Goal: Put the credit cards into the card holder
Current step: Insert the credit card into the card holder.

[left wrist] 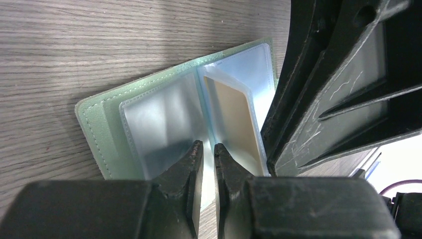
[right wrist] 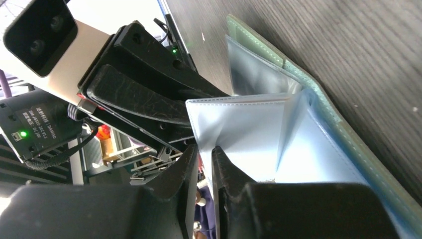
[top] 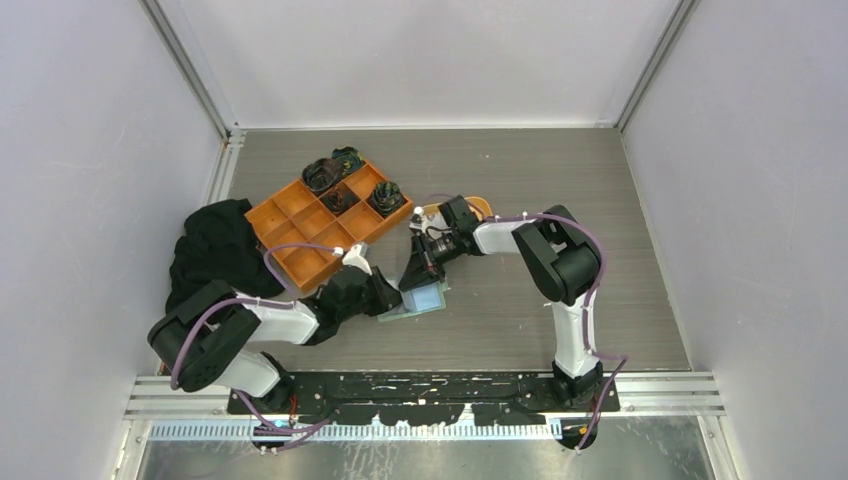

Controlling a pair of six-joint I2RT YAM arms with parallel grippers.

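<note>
One pinch: right claw, nearly shut on a pocket leaf of the card holder, mid-frame on the bench; a hard pull could tear the leaf.

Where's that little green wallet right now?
The card holder lies open on the table, mid-frame in the overhead view, just on the near side of the orange tray.

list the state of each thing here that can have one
card holder, open, lying flat, pocket leaves fanned up
credit card, inside a raised clear pocket
left gripper, nearly shut, holding nothing
right gripper, nearly shut on a leaf's edge
orange tray, some compartments filled, others empty
black cloth, crumpled
</note>
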